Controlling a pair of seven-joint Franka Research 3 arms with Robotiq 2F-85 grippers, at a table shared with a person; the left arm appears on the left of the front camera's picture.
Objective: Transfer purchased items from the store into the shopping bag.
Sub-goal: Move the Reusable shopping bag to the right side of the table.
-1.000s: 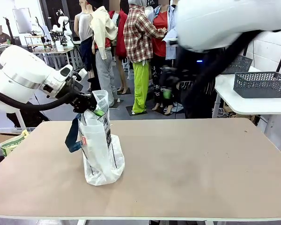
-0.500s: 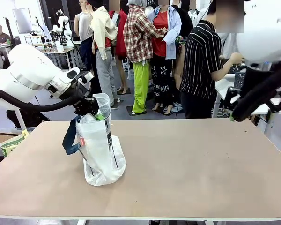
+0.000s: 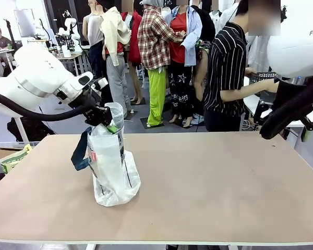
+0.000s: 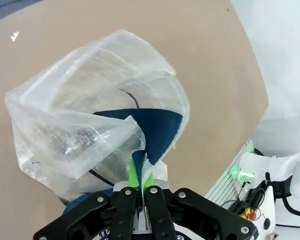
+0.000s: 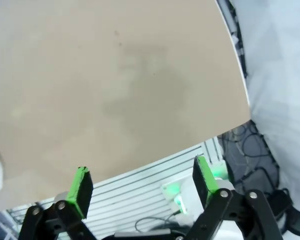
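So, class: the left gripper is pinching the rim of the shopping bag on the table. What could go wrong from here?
1. The left gripper is shut on a thin fold of the shopping bag; the film may slip or tear.
2. The bag slumps on the table, so its mouth may collapse.
3. The open right gripper hangs over the table edge near the person; a swing could come close.

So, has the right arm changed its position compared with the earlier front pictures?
Yes. The right arm has swung toward picture right: before it crossed in front of the dressed figures at the back, now it sits at the table's far right corner.
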